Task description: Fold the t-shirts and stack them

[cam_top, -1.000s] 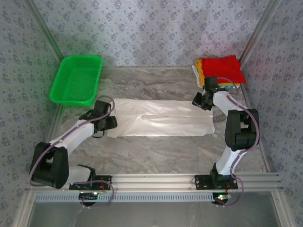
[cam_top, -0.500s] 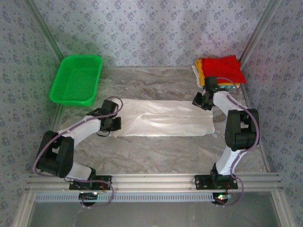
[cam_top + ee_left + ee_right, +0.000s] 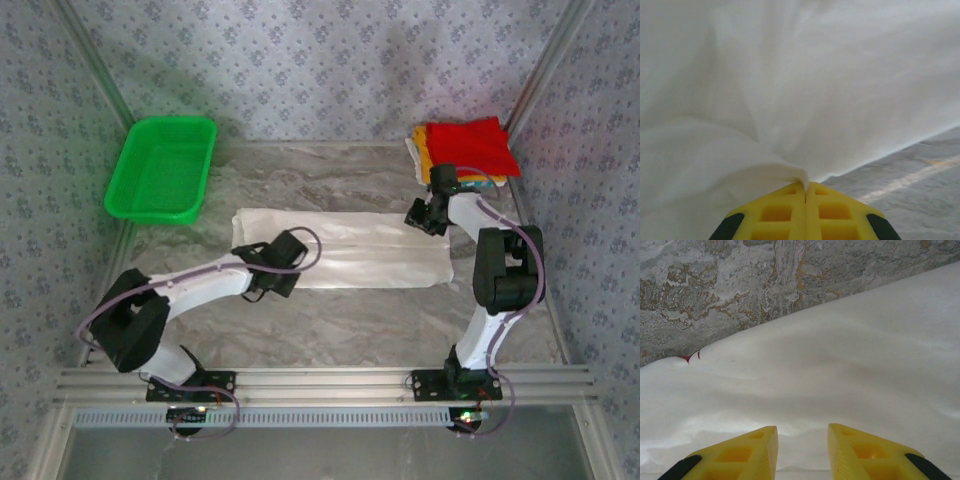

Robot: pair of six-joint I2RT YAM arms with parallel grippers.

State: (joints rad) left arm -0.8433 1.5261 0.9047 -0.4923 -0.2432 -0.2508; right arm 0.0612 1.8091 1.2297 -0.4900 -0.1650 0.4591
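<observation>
Left fingers (image 3: 776,212) tight on white t-shirt (image 3: 830,80)

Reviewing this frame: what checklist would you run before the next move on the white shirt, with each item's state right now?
1. Left gripper grip on the white t-shirt: ok, jaws shut with a fold of cloth pinched between them.
2. Right gripper at the shirt's right end: jaws apart above the cloth; whether it pins the cloth down, cannot tell.
3. Rest of the shirt flat on the table: ok, a long strip with mild wrinkles.
4. Folded stack apart from the shirt: ok, it sits in the far right corner.
5. Green basket apart from the cloth: ok, far left.
</observation>
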